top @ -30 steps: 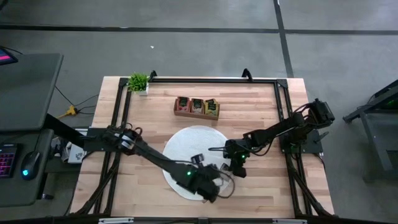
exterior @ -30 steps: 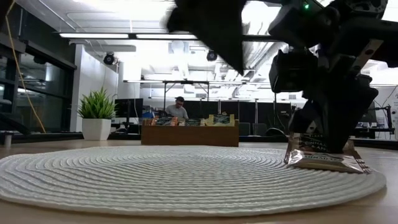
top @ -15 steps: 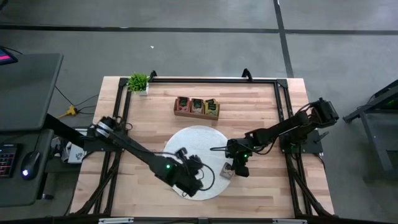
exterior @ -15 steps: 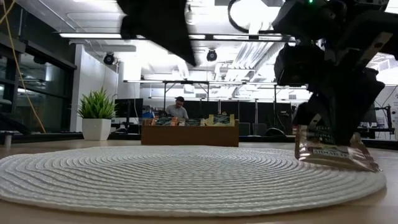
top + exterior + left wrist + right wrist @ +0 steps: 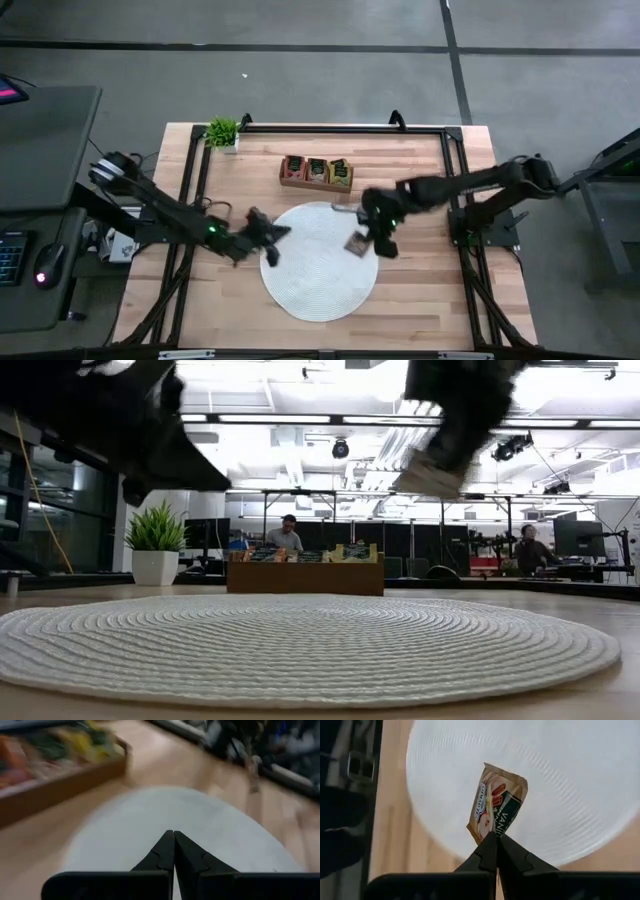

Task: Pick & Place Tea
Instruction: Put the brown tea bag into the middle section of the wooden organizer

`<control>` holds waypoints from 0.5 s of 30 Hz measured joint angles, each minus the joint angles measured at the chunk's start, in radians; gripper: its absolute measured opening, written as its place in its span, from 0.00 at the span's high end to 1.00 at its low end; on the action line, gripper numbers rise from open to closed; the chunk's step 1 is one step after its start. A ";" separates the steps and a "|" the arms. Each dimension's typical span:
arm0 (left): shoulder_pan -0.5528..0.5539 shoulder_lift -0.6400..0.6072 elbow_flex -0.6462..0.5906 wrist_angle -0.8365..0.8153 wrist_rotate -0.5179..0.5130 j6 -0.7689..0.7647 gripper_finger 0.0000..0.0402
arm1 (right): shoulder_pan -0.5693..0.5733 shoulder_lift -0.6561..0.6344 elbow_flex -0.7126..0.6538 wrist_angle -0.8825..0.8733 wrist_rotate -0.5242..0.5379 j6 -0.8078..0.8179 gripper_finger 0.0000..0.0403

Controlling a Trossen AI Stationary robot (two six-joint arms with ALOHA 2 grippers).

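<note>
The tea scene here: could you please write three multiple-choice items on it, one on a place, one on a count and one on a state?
1. Where is the tea packet?
A. Lying on the mat
B. Lifted above the white woven mat
C. In the tray

2. How many compartments has the wooden tray?
A. Three
B. Two
C. Five

3. How is the left gripper?
A. Shut on a packet
B. Wide open
C. Shut, holding nothing

Key: B, the right gripper pinches it in the air; A, three sections show from above; C, its fingers meet with nothing between them.
</note>
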 joint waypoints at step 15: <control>0.117 -0.246 -0.460 0.774 0.147 0.366 1.00 | -0.356 0.335 0.736 -0.476 0.079 -0.430 1.00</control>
